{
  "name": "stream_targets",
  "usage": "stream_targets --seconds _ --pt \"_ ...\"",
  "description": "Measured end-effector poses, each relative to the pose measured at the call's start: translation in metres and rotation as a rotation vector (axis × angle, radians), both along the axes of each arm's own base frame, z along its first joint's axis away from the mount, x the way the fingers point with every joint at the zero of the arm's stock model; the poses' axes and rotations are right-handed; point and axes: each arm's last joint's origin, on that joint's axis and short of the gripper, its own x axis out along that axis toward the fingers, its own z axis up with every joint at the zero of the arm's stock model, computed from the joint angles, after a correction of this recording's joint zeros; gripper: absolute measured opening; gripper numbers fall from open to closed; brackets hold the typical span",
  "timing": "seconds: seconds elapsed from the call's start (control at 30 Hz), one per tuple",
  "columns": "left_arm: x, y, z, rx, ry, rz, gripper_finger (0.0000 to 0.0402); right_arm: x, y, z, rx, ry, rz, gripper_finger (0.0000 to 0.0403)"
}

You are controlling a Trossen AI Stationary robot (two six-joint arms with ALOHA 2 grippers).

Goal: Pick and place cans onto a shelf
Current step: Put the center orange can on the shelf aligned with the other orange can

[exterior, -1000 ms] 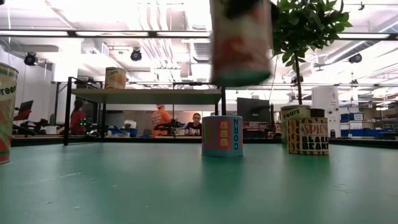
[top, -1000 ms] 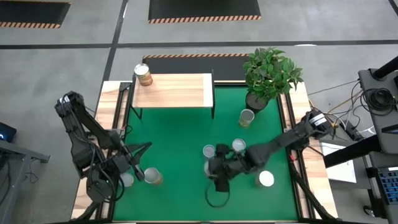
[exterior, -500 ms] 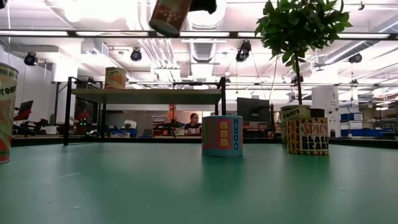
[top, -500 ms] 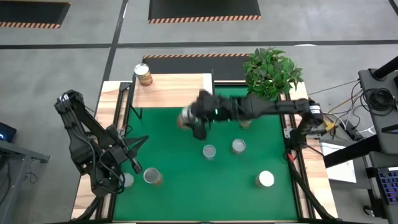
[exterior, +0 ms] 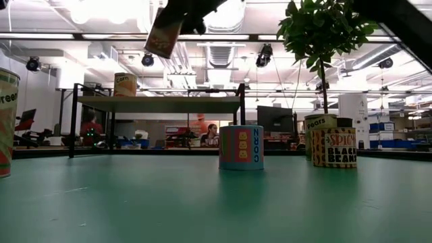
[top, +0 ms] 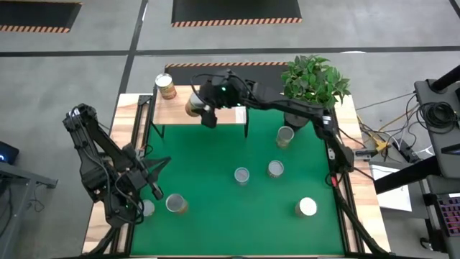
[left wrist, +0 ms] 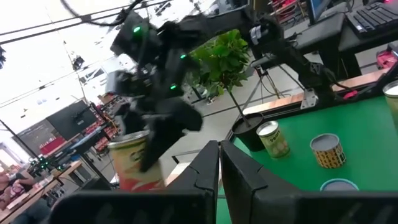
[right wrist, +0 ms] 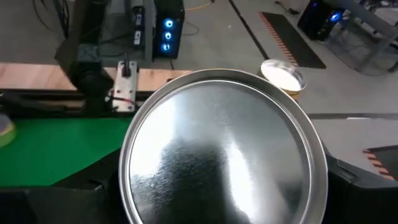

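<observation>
Over the last second the right arm swings from low over the near middle of the table up and across to the shelf. Its right gripper, jaws clamped on the carried can, now hangs above the plank, close to the can standing at the shelf's left end. The carried can is tilted.

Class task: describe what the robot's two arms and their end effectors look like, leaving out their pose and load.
Both arms are dark, jointed and slim. The right end effector is black and blocky, with small green lights glowing on its wrist housing. The left end effector has two flat, dark, tapering fingers.
</observation>
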Motion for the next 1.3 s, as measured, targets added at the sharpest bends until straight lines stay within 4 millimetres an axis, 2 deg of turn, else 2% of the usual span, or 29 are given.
stream_targets --seconds 0.13,0.4,0.6,0.7,1.07,1.3 --pt "-0.002 -0.002 0.0 0.005 0.003 -0.014 0.0 0.007 -0.005 -0.011 0.002 -0.02 0.005 0.0304" --pt "-0.003 -0.003 -0.001 -0.004 0.015 -0.031 0.0 0.011 -0.011 -0.019 -0.006 -0.012 -0.012 0.0304" --pt "-0.003 -0.003 -0.001 -0.005 0.015 -0.032 0.0 0.023 -0.018 -0.046 -0.013 0.056 -0.028 0.0304" --pt "-0.003 -0.003 -0.001 -0.006 0.015 -0.032 0.0 0.025 -0.021 -0.054 -0.022 0.076 -0.035 0.0304" --pt "-0.003 -0.003 -0.001 0.028 0.026 -0.027 0.0 0.026 -0.027 -0.062 -0.041 0.101 -0.09 0.0359" --pt "-0.003 -0.003 -0.001 0.033 0.028 -0.026 0.0 0.025 -0.03 -0.059 -0.062 0.1 -0.087 0.0363"
